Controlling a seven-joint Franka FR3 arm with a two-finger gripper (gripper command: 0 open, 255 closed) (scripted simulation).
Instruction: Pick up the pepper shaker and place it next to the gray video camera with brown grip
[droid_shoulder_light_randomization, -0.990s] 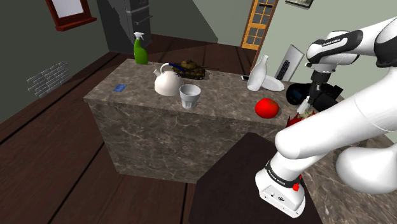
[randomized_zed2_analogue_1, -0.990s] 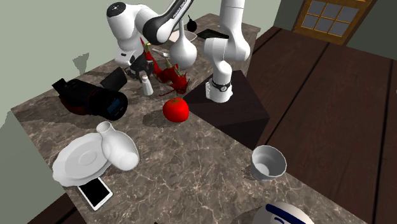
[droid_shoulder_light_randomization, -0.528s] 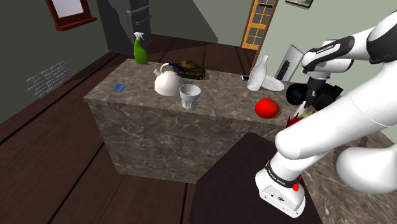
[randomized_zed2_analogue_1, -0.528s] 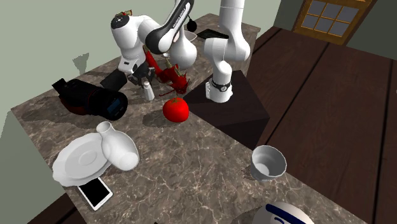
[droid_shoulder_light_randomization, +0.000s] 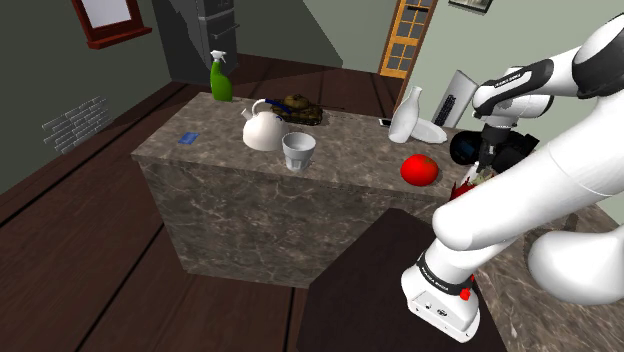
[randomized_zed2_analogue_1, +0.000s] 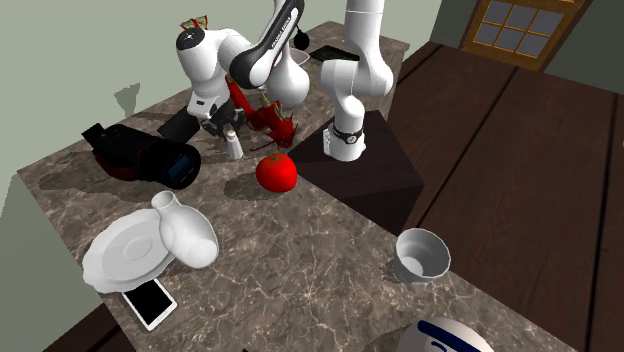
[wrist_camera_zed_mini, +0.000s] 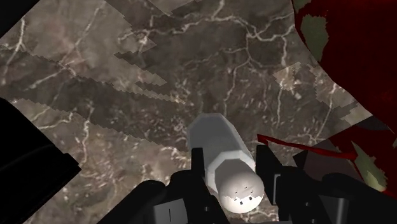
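The tool (randomized_zed2_analogue_1: 231, 134) has sunk lower over the last second and now straddles the pepper shaker (randomized_zed2_analogue_1: 234, 147). The shaker stands upright on the worktop (randomized_zed2_analogue_1: 300, 250), between the dark video camera (randomized_zed2_analogue_1: 140, 152) and the red tomato (randomized_zed2_analogue_1: 276, 172). In the wrist view both fingers (wrist_camera_zed_mini: 198, 167) lie against the pale shaker's sides, so it looks clasped. Setting it down at the camera's side is the step in hand; next should come the release.

- In the shoulder view, the arm (droid_shoulder_light_randomization: 520, 190) hides only the middle of the video camera (droid_shoulder_light_randomization: 466, 149).
- In the second exterior view, the gripper (randomized_zed2_analogue_1: 230, 130) covers the top of the pepper shaker (randomized_zed2_analogue_1: 234, 150).
- The bottom edge there cuts off a white rounded thing (randomized_zed2_analogue_1: 445, 335).
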